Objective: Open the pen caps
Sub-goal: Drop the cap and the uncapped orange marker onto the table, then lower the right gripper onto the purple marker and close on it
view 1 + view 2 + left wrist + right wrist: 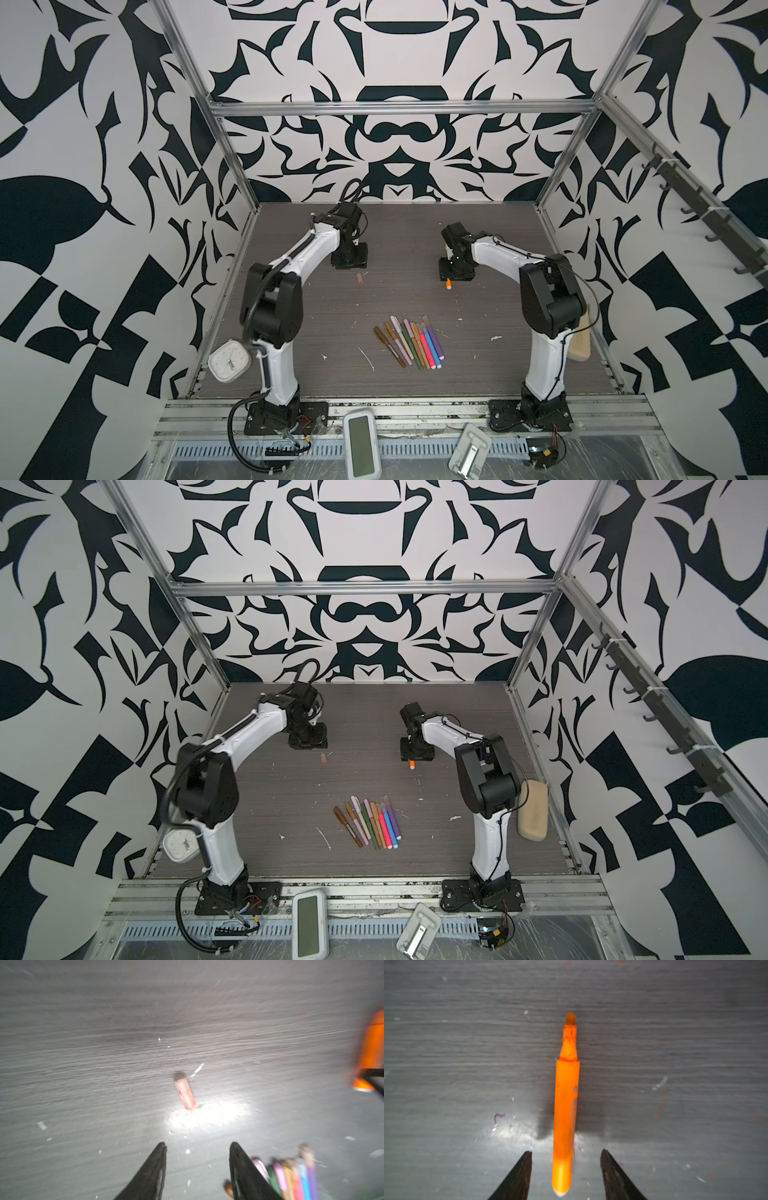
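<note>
Left jaws standing apart, holding nothing, hanging over counter left of centre. Pinkish cap [185, 1094] lying loose on counter just near of them. Right jaws also standing apart, straddling uncapped orange pen [565, 1105] lying flat just right of centre, gaps showing both sides. Remaining pens [411, 343] lying side by side near centre.

Loose cap [360, 279] lies left of the uncapped pen [449, 284]; the row of pens [409, 343] lies before both, on the table [316, 316].

Place: robot lab cell | Signs: aluminium frame [399, 109], patterned panels [399, 54] enclosed the surface [399, 295]; left arm [291, 257], right arm [498, 253] bolted down.
</note>
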Controlling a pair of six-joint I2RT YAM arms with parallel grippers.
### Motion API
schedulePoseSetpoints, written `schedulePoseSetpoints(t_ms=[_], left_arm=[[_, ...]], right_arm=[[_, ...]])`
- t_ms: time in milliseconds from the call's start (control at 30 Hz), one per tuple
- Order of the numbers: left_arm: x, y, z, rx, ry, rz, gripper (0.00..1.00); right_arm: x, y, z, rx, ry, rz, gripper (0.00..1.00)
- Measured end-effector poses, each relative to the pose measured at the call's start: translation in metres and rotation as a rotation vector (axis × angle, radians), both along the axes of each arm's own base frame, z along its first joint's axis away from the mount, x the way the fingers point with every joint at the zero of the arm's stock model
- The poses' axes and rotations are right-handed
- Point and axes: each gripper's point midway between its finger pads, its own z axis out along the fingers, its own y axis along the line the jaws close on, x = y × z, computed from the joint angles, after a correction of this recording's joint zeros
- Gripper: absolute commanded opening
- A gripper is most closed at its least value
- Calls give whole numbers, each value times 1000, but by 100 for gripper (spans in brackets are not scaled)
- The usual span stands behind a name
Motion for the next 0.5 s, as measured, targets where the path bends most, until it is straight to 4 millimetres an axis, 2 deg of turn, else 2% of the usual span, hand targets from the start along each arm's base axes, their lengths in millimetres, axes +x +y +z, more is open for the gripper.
schedulePoseSetpoints(t_ms=[67,133,200,300,400,433,500], left_arm=[[-14,2,37,-63,-88,5,53],[-32,5,63,-126,-158,11,55],[-52,9,79,-183,-211,19,57],[-88,16,86,-262,-249,43,58],[-112,20,80,-318,-243,70,56],[-118,21,76,-332,-236,81,56],[-126,22,73,-358,-221,99,56]], right_arm=[[-12,-3,18,14,-33,4,55],[-27,-4,37,34,-76,15,53],[-46,2,57,64,-135,46,53],[-93,35,83,118,-253,170,54],[-156,79,94,193,-325,353,52],[-176,89,94,220,-323,395,50],[-196,90,90,258,-302,386,45]])
